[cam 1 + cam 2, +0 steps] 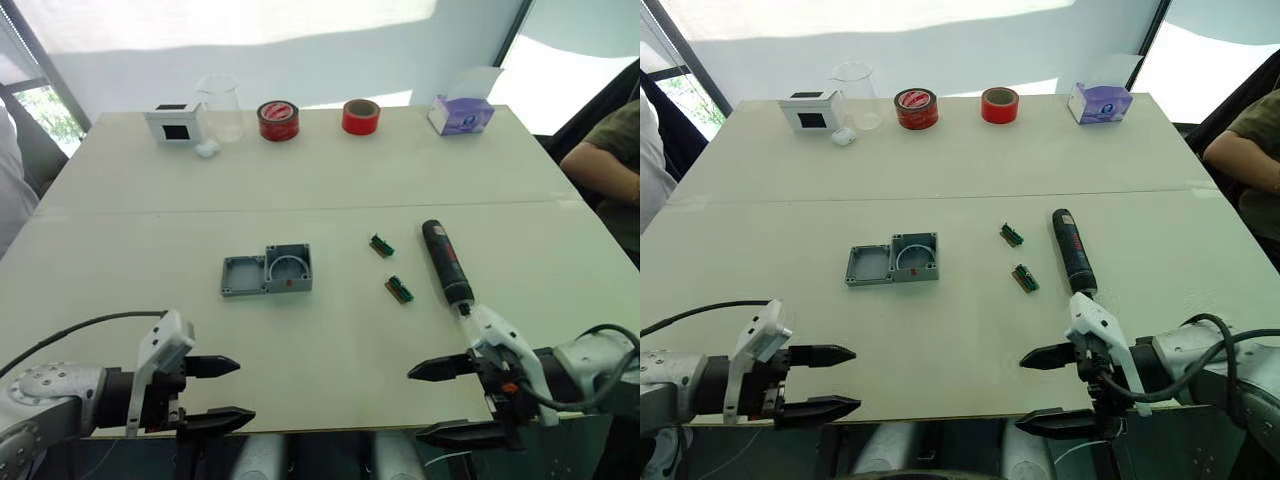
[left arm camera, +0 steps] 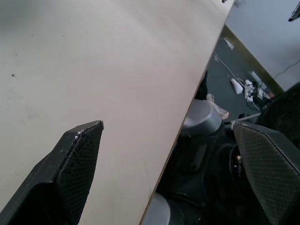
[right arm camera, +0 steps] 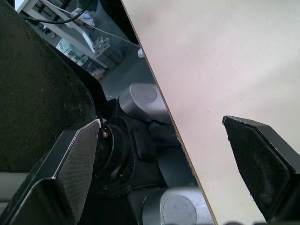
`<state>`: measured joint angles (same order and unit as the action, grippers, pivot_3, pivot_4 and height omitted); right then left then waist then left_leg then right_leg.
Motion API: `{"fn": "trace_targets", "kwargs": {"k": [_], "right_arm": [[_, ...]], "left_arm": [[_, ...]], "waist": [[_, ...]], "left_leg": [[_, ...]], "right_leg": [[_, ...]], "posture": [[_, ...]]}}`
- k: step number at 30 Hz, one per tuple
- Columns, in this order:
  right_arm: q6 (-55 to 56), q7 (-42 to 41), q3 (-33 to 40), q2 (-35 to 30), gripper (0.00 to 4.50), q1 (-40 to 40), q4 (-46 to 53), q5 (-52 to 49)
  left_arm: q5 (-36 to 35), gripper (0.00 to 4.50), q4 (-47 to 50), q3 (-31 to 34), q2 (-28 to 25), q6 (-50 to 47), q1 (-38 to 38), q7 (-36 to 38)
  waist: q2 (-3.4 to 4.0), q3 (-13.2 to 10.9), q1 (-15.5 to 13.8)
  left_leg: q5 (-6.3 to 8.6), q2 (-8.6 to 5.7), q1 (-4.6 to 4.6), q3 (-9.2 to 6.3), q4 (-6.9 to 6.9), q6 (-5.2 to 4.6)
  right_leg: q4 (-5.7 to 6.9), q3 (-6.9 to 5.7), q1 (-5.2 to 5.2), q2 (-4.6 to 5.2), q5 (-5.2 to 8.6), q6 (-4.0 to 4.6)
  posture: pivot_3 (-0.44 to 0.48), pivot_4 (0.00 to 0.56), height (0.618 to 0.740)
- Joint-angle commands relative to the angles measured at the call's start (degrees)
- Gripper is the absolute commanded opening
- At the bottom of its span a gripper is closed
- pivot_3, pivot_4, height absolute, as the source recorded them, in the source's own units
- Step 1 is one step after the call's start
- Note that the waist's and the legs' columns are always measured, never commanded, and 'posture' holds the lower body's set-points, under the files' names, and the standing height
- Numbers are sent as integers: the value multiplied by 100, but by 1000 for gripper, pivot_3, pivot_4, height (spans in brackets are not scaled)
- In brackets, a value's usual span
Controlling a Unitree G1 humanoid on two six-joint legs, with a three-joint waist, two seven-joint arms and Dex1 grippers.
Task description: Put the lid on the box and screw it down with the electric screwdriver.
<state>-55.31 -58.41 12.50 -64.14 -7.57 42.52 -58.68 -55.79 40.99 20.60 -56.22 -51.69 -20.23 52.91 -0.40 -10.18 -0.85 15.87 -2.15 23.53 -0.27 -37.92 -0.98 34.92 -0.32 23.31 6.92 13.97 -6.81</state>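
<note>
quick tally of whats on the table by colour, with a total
grey: 2, lid, box
red: 2, tape rolls
green: 2, small boards
black: 1, screwdriver
white: 2, white box, small white object
clear: 1, beaker
purple: 1, tissue box
total: 11

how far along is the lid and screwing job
Nothing done yet. The lid lies beside the box, touching it, not on it. The screwdriver lies untouched on the table. Both grippers, left and right, hang open and empty at the near edge. Everything remains.
</note>
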Motion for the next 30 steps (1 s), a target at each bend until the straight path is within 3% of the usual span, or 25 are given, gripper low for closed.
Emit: {"fn": "trace_targets", "kwargs": {"k": [1, 19, 25, 30], "right_arm": [[55, 36, 3, 46, 4416, 40, 110, -79], [194, 248, -260, 262, 4416, 303, 78, 39], [110, 672, -51, 475, 4416, 494, 221, -473], [24, 928, -41, 450, 4416, 582, 200, -682]], "left_arm": [[-65, 4500, 66, -3, 6, -18, 38, -70], [-218, 4500, -114, 67, -91, -108, 284, -7], [-143, 4500, -4, -120, -199, -111, 695, -122], [532, 4500, -35, -322, -182, 271, 872, -300]], "waist": [[0, 0, 0], [0, 0, 2], [0, 0, -10], [0, 0, 7]], "left_leg": [[0, 0, 0, 0, 0, 0], [0, 0, 0, 0, 0, 0], [0, 1, 0, -1, 0, 0], [0, -1, 0, -1, -1, 0]], "right_leg": [[0, 0, 0, 0, 0, 0], [0, 0, 0, -1, 0, 0], [0, 0, 0, -2, 0, 0], [0, 0, -1, 0, 0, 1]], "posture": [[0, 150, 740], [0, 150, 740], [0, 150, 740], [0, 150, 740]]}}
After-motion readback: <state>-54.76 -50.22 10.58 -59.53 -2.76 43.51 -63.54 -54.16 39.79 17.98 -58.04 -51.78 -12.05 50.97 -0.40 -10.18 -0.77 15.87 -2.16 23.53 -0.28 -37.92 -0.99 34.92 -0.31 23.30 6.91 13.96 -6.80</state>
